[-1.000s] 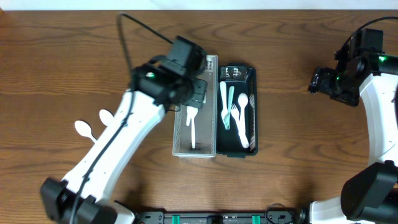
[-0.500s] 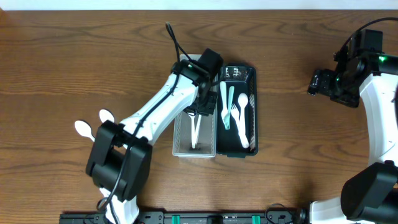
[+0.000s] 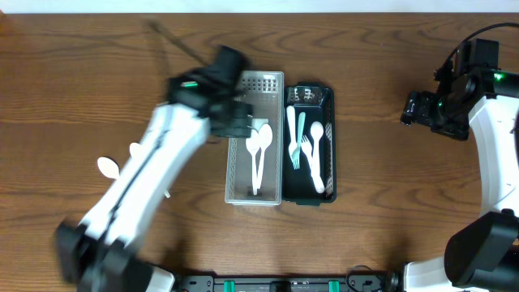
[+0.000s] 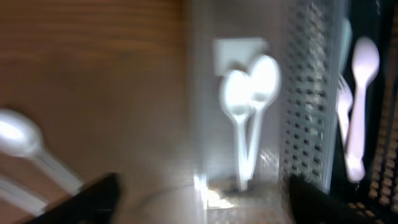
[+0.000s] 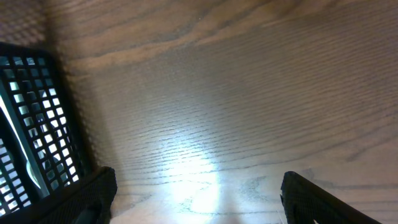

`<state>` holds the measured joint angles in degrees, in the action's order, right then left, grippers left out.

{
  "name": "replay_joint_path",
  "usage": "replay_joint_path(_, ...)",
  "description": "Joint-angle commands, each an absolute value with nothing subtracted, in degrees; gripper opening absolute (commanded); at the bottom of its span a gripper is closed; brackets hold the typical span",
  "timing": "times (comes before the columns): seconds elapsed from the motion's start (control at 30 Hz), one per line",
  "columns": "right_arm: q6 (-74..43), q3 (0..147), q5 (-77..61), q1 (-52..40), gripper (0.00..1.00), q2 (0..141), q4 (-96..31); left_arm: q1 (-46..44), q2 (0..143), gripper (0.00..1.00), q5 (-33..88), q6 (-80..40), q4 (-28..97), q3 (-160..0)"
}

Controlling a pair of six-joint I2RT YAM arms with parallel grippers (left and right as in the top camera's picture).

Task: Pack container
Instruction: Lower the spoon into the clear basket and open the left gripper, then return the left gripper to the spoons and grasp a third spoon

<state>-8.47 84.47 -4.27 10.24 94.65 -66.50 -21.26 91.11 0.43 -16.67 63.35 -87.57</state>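
Wood-grain table (image 3: 389, 211) beneath clear tray (image 3: 238, 183)

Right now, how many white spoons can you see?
5. Two spoons lie in the grey tray, one in the black tray, and two on the table beside the left arm, which may hide more.

Overhead light was even, with the left arm (image 3: 150, 174) motion-blurred; the left wrist view was smeared throughout, and the right wrist view showed glare on the table (image 5: 193, 177) at six o'clock.
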Motion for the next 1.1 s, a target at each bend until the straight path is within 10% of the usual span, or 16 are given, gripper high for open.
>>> replay_joint_path(0.0,-7.6,82.9,-4.5,10.1,0.88,94.9,-66.3,-12.9,85.2,0.98,-3.6,-21.3,67.3,-88.2)
replay_joint_path(0.47,-7.6,78.7,-4.5,10.1,0.88,94.9,-63.0,24.5,80.5,0.98,3.5,-23.3,67.7,-75.3)
replay_joint_path(1.07,-7.6,78.7,-4.5,10.1,0.89,94.9,-63.0,27.2,87.4,0.98,4.1,-23.0,42.6,-53.8)
